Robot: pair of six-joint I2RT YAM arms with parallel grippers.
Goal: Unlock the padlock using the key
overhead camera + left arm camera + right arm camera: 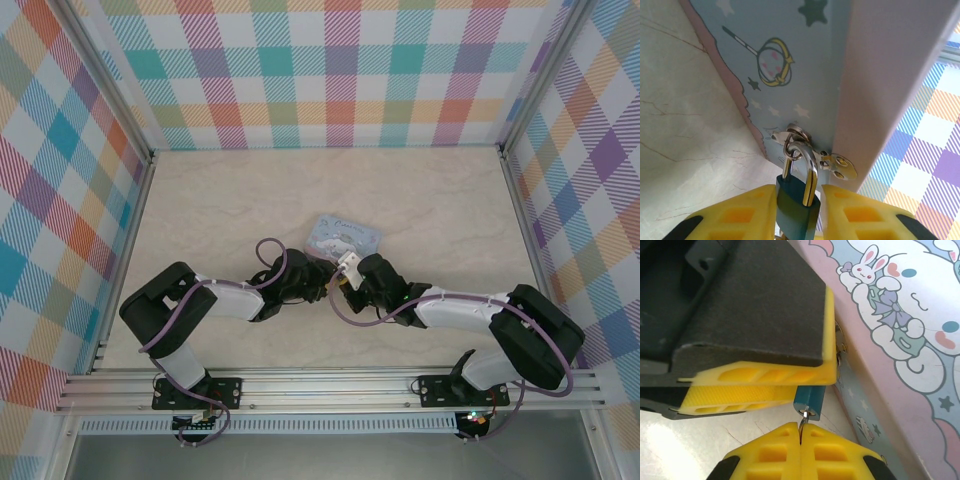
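Left wrist view: the left gripper [797, 212] is open loosely around the teal body of the padlock [794, 197], whose shackle [810, 162] hangs through the hasp [837, 165] on the near side of the cartoon tin [790, 45]. Right wrist view: the right gripper [800, 447], fingers pressed together, pinches the key [804, 416] touching the padlock's exposed end, while the left gripper's yellow finger [755, 375] hides most of the lock body; marbled table [680, 445] lies beneath.

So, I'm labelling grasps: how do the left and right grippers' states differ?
The left gripper is open around the teal padlock's body, not gripping it; the right gripper is pinched shut on a thin silvery bit, probably the key, under the padlock. Both are yellow-tipped.
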